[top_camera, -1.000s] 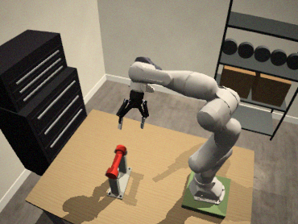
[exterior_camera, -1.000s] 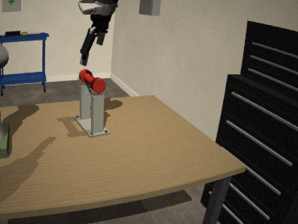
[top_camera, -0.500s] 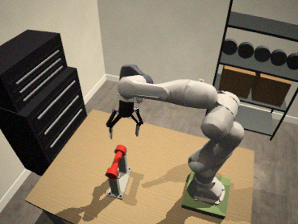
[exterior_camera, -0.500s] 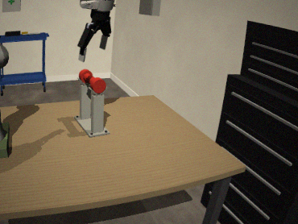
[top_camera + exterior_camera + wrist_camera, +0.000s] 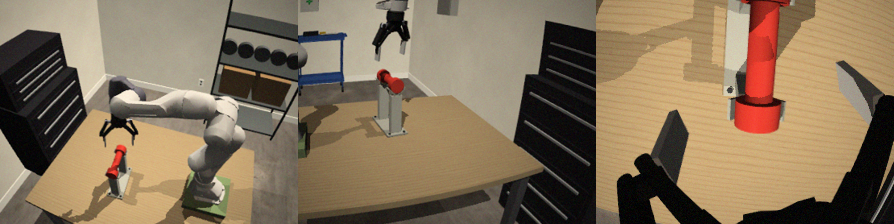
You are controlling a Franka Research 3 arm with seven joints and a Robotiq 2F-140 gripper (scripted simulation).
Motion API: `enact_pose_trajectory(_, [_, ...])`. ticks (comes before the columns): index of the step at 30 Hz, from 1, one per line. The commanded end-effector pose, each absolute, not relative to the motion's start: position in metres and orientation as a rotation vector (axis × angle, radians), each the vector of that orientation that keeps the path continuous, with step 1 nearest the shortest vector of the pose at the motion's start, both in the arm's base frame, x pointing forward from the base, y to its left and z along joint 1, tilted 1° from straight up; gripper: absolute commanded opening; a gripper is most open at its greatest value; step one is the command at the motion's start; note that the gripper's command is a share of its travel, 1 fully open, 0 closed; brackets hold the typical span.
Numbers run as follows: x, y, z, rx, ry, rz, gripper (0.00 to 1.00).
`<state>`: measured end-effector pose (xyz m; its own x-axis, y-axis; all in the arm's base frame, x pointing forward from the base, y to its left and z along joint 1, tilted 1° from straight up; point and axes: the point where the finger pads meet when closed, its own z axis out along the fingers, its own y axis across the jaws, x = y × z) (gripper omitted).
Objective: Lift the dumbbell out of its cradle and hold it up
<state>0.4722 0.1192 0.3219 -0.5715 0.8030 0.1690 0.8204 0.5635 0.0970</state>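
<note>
The red dumbbell lies level in a grey cradle on the wooden table. It also shows in the exterior view on its cradle, and in the wrist view with the cradle under it. My gripper is open and empty. It hangs above the dumbbell and a little beyond its far head, apart from it. In the exterior view the gripper is well above the dumbbell. In the wrist view the fingers stand wide, on either side of the near head in the picture.
A black drawer cabinet stands left of the table, but right of it in the exterior view. The arm's base sits on a green plate. A shelf rack stands at the back right. A blue cart stands far off.
</note>
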Motion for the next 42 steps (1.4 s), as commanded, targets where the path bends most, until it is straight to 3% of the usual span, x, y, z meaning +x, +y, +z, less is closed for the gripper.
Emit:
enact_pose_trajectory(1, [0.479,0.129,0.314,-1.748,-2.526,-0.133,1.0])
enact_pose_trajectory(42, [0.479,0.155,0.295,-1.945,-2.477,-0.031,1.0])
